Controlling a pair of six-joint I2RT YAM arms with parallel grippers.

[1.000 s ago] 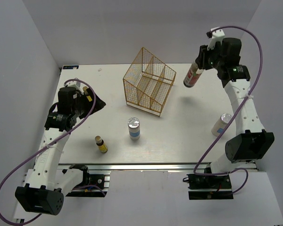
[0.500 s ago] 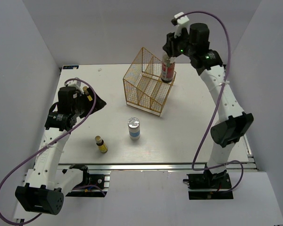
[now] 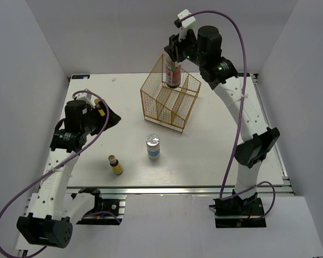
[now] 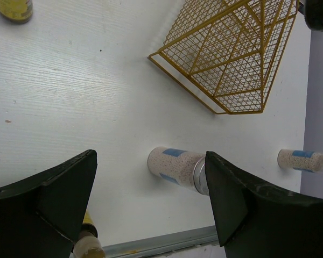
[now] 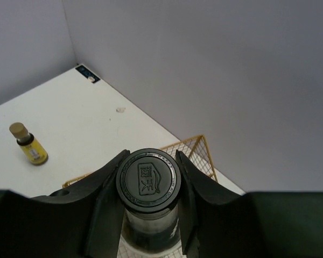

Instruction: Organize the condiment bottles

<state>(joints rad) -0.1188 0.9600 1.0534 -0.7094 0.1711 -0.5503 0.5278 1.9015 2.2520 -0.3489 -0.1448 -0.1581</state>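
Observation:
My right gripper (image 3: 174,60) is shut on the cap of the dark bottle with the red label (image 3: 173,78) and holds it upright over the back of the gold wire basket (image 3: 169,102). The right wrist view shows its black cap (image 5: 148,183) between the fingers. My left gripper (image 3: 109,115) is open and empty at the table's left. One white bottle (image 3: 153,147) stands mid-table and also shows in the left wrist view (image 4: 175,166). A second white bottle (image 4: 304,160) is hidden by the right arm in the top view. One yellow bottle (image 3: 116,166) stands front left, another (image 3: 100,105) by my left gripper.
The basket (image 4: 231,59) is a house-shaped wire cage with compartments, standing behind the middle of the table. White walls close in the table at the back and both sides. The metal front rail (image 3: 177,189) runs along the near edge.
My right arm has swung left with the dark bottle, from right of the basket to above its back part. The left arm has hardly moved.

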